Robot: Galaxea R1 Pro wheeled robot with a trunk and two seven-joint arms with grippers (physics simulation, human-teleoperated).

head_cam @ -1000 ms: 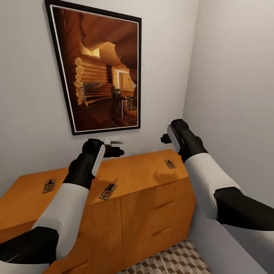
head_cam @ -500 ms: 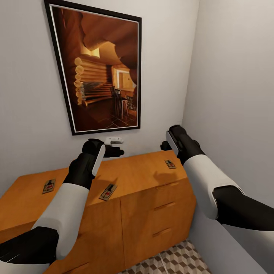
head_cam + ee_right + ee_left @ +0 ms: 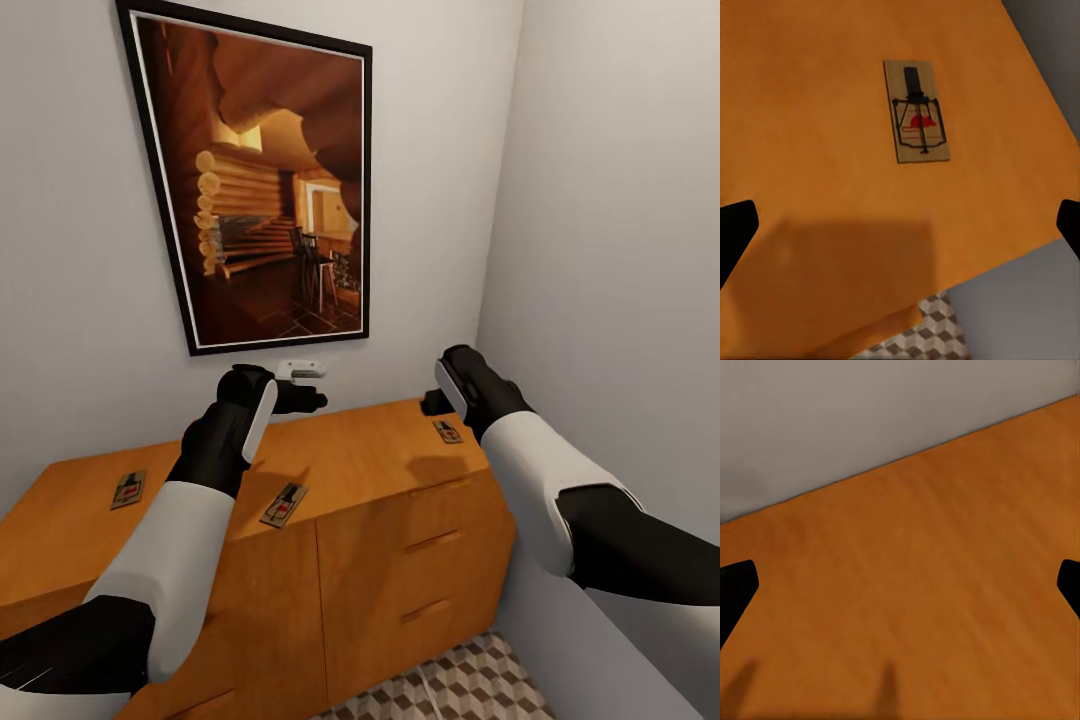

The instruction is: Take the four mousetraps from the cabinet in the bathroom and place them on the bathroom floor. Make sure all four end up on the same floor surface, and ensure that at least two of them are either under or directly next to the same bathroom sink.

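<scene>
risk: the right gripper hangs over the cabinet corner; a skewed descent could, in my judgement, nudge the flat mousetrap off the edge by the wall.
mousetraps: 3 in sight on the cabinet top, the others at and; thin tan slabs, black wire, red spot.
right fingers: spread wide, empty, above the corner trap.
left fingers: left gripper parted, holding nothing, over bare wood.
bathroom floor: cube-pattern tiles below.

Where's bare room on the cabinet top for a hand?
Bare wood lies between the left trap and middle trap, and between the middle and right trap. The cabinet's right corner is tight: trap, walls.
</scene>
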